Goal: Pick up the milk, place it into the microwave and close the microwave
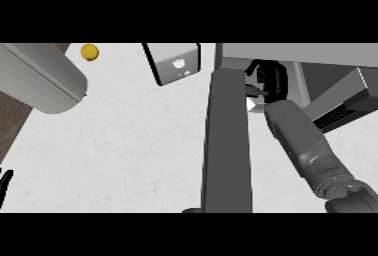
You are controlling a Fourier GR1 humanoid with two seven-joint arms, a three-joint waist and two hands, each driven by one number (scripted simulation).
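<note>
The right hand (267, 80) reaches into the microwave (325, 75) at far right, fingers seemingly curled on the milk (256, 104), mostly hidden. The open door (225, 145) stands just left; withdrawing could topple the milk. Left hand (6, 181) rests near left, fingers straight.

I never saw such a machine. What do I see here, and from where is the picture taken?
The camera sits in the robot's head, looking steeply down at a white counter. The grey forearm at right ends in a black right hand, reaching into the open microwave; whether it holds anything is hidden. The long dark slab is probably the microwave's door. The left hand rests open at the left edge. Farther back lie a small yellow object and a box with an apple mark.
</note>
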